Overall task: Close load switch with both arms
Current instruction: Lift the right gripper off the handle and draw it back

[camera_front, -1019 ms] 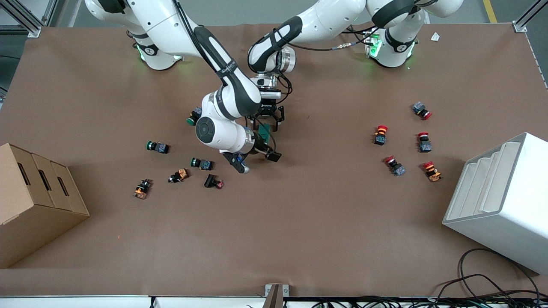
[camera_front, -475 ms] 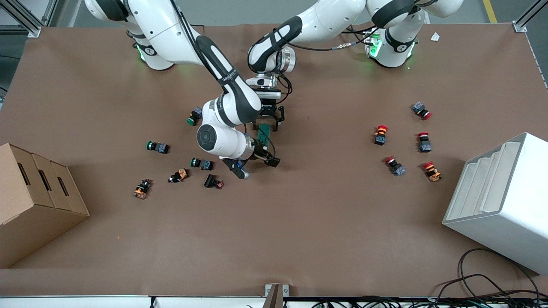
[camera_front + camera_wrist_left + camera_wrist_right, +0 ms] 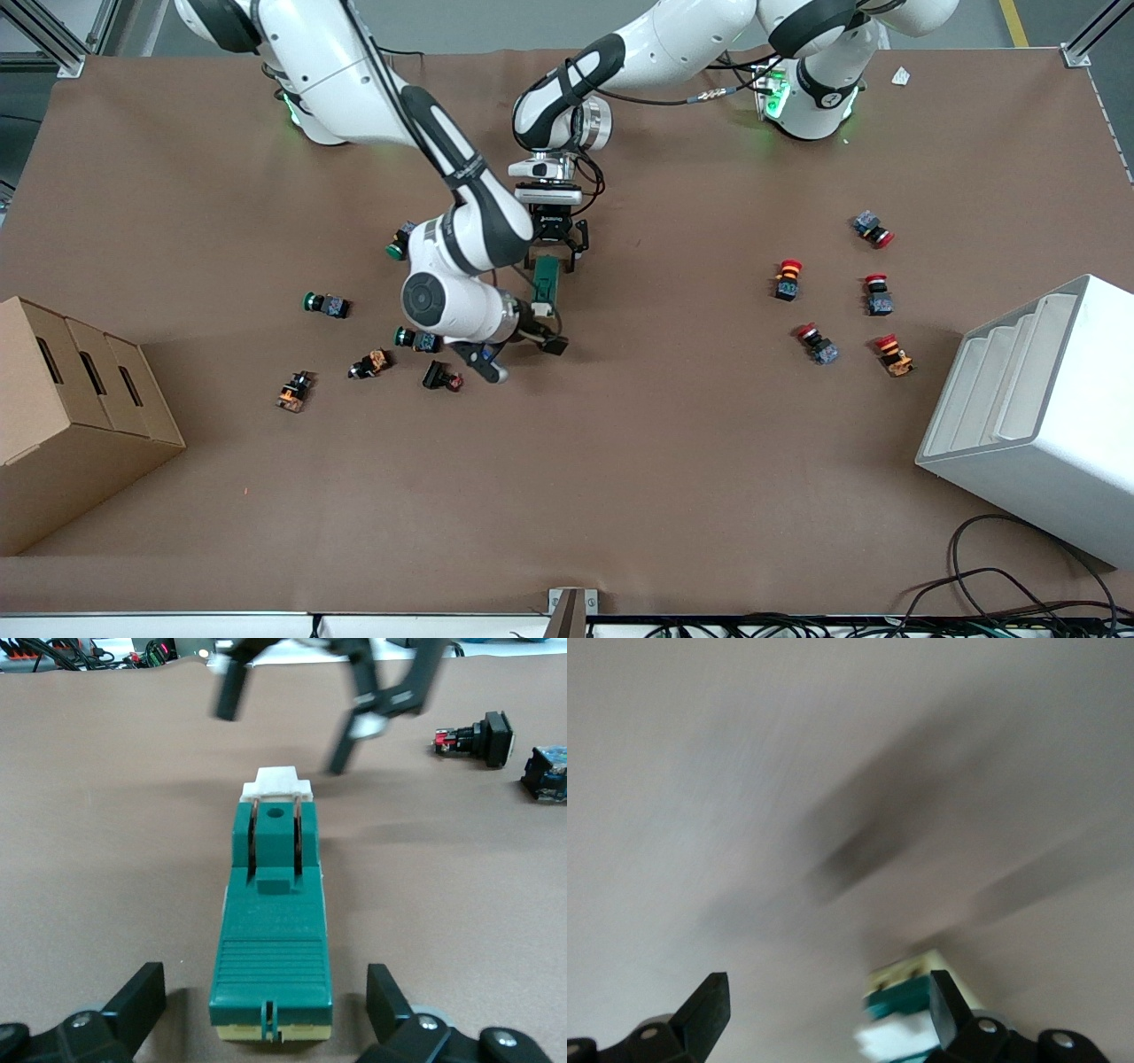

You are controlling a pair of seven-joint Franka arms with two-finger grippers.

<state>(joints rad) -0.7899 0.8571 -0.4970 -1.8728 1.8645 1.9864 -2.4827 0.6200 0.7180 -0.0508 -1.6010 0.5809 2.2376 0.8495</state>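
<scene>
The load switch [image 3: 545, 282] is a dark-green block lying on the brown table, its white lever [image 3: 541, 309] at the end nearer the front camera. My left gripper [image 3: 554, 258] is open, its fingers [image 3: 135, 1003] on either side of the switch's cream end [image 3: 270, 930] and apart from it. My right gripper [image 3: 521, 355] is open over the table just past the lever end. It also shows in the left wrist view [image 3: 283, 718]. In the blurred right wrist view the switch [image 3: 908, 1014] lies beside one finger [image 3: 946, 1005].
Green-capped push buttons [image 3: 328, 305], [image 3: 416, 338] and other small buttons [image 3: 441, 377] lie toward the right arm's end, close to the right gripper. Several red mushroom buttons [image 3: 787, 279] lie toward the left arm's end. A cardboard box [image 3: 71, 416] and a white bin [image 3: 1036, 416] stand at the table's ends.
My right gripper has drawn back from the switch toward the front camera, uncovering the green body and white lever. My left gripper has stayed at the switch.
</scene>
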